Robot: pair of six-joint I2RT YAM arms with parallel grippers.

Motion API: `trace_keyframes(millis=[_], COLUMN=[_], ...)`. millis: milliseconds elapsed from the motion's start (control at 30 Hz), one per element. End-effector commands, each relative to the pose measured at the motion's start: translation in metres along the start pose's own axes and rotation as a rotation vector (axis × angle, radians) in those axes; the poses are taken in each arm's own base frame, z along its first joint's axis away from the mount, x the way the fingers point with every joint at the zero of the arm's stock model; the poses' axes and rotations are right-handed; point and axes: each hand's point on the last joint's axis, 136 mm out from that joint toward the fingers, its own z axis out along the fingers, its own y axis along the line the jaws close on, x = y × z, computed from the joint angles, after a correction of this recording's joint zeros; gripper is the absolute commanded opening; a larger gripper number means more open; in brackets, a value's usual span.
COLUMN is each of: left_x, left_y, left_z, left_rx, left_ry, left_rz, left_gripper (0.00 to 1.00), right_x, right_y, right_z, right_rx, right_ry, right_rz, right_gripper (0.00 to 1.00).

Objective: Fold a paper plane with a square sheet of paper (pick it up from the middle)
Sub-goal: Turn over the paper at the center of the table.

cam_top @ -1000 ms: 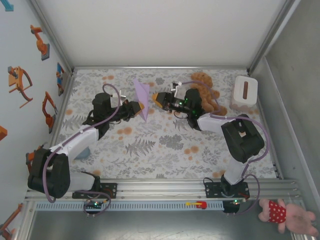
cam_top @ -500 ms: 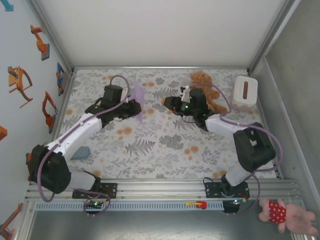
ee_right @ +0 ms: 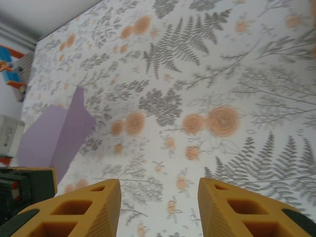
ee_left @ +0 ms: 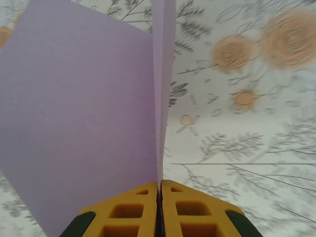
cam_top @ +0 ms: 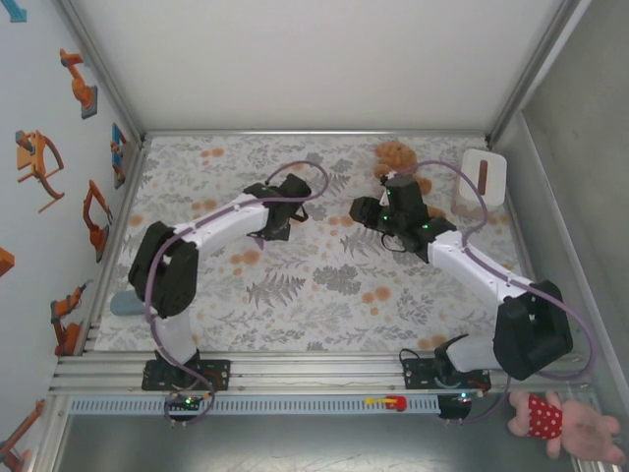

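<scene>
The folded lavender paper is pinched by the left tool and is seen across the left half of that wrist view, while the right tool is held spread above the floral bench

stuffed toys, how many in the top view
2. A brown teddy bear far back on the table, behind the right arm; a pink toy off the table, beyond its near right corner. The arms could hide more.

The folded paper looks smooth and matt.
</scene>
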Motion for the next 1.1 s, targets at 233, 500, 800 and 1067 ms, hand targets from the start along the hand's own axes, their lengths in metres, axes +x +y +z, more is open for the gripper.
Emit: trace_keyframes(millis=[233,500,800,1067], left_x=[0.014,0.026,0.027,0.033], left_y=[0.001,-0.023,-0.046,-0.083], left_z=[0.029,0.042,0.032,0.006], left_rx=[-0.293,-0.283,-0.124,0.163], left_ry=[0.029,0.059,0.079,0.121], left_rz=[0.190,0.234,0.170,0.043], left_gripper=[0.11,0.14,0.26,0.37], right_x=[0.014,0.014,0.011,0.004], right_y=[-0.045,-0.048,-0.050,-0.050], right_z=[-0.007,-0.005,-0.004,-0.008], right_rx=[0.164,0.183,0.198,0.205], right_ry=[-0.024,-0.024,-0.034,-0.070], right_rz=[0.040,0.049,0.067,0.081], right_gripper=[0.44,0.43,0.43,0.43])
